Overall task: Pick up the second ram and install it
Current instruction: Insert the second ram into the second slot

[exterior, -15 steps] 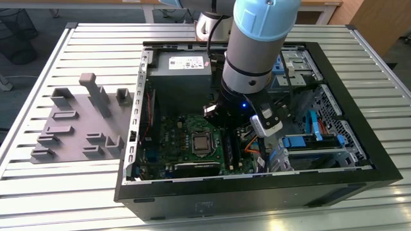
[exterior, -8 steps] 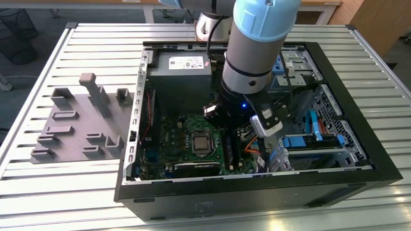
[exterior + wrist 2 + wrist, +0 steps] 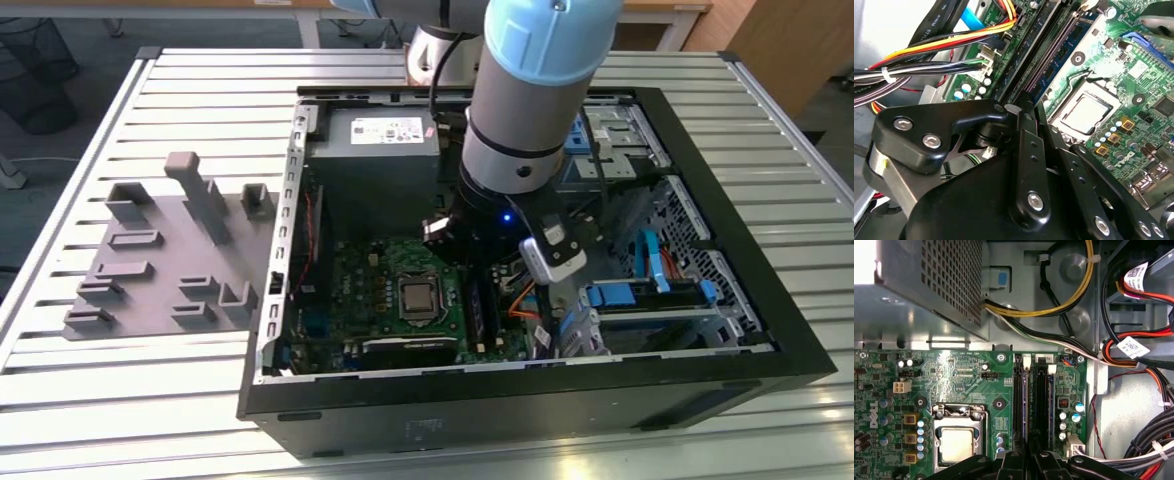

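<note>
1. Black open computer case (image 3: 747,300): loose coloured cables (image 3: 929,47) beside the jaws could snag
2. Green motherboard (image 3: 969,380): hard pressing may flex it
3. Jaws (image 3: 1024,107) look closed on the long blue memory stick (image 3: 1051,67), at its slot just ahead; tilt could jam it

a ribbed, pale metal table (image 3: 80,400) with a dull sheen carries a black computer case (image 3: 534,410) of matt painted steel. beside it sits a matt grey plastic fixture (image 3: 160,270). the arm (image 3: 534,90) wears smooth brushed silver casing under a glossy light-blue cap. inside, the green motherboard (image 3: 974,385) looks lacquered, its processor lid (image 3: 956,442) a satin bare metal. the perforated power supply housing (image 3: 944,285) is raw grey sheet metal. the gripper (image 3: 1026,185) links are semi-gloss black with bright steel screws; cables (image 3: 929,50) are glossy plastic-sheathed.
</note>
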{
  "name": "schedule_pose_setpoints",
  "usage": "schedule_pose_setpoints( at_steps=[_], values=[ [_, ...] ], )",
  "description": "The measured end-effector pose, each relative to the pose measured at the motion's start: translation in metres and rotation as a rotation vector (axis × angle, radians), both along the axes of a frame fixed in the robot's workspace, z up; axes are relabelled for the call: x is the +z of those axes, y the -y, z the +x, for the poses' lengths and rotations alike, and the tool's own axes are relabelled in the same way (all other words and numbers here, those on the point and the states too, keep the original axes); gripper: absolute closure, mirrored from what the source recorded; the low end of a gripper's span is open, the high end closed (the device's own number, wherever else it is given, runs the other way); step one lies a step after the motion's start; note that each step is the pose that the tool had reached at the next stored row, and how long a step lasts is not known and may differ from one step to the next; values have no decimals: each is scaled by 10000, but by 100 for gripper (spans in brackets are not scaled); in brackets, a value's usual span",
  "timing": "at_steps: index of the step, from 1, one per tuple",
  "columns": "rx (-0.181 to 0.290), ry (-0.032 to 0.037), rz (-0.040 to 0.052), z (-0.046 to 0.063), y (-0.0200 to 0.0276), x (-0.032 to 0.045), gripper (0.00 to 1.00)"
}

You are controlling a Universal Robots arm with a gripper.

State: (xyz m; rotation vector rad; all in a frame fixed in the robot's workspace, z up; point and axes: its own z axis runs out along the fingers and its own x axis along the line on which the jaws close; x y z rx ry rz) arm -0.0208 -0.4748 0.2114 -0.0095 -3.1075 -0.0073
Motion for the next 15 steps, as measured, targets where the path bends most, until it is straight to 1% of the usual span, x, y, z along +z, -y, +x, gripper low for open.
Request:
schedule_pose_setpoints(
  at_steps=[8,15],
  values=[
    [14,-5,-22,-1,-1,2,86],
    [13,-9,-24,-1,0,-25,86]
  ],
)
